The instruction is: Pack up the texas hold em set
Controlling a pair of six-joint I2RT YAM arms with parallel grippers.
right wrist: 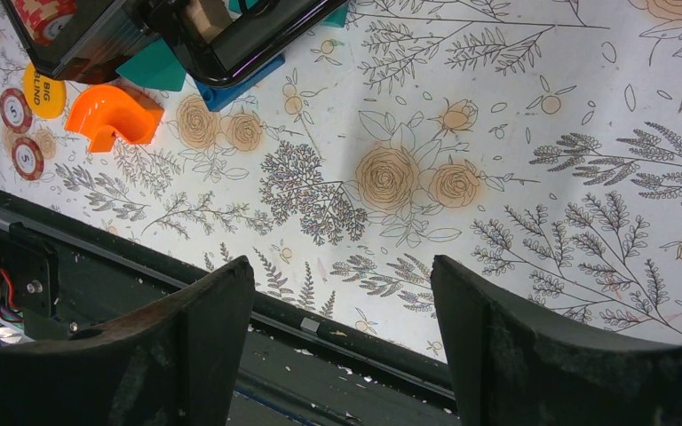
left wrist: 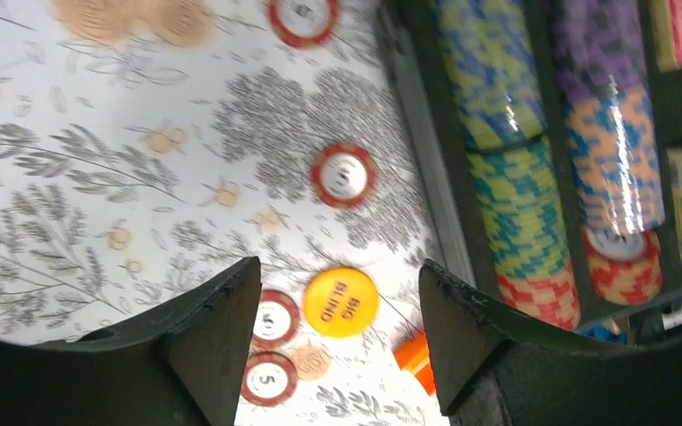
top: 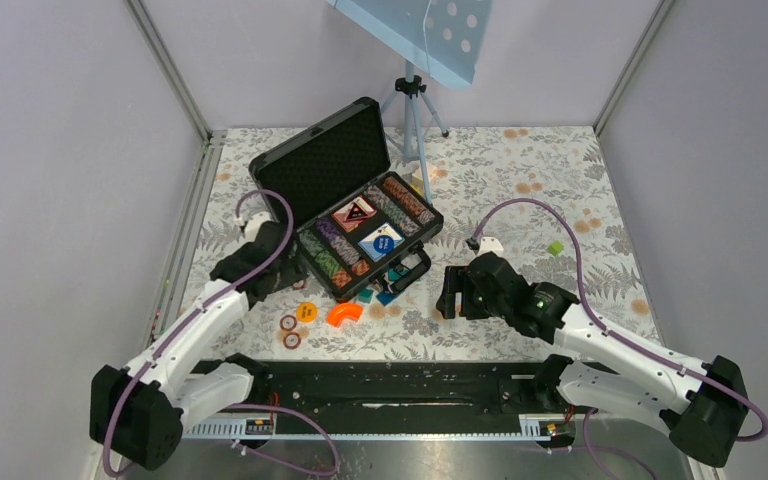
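Left end effector spread, briefcase just beside

Plain lilac walls; floral tablecloth; tripod at far edge, under pale blue perforated panel.

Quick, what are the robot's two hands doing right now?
Left gripper: open, holding nothing.
Right gripper: open, holding nothing.
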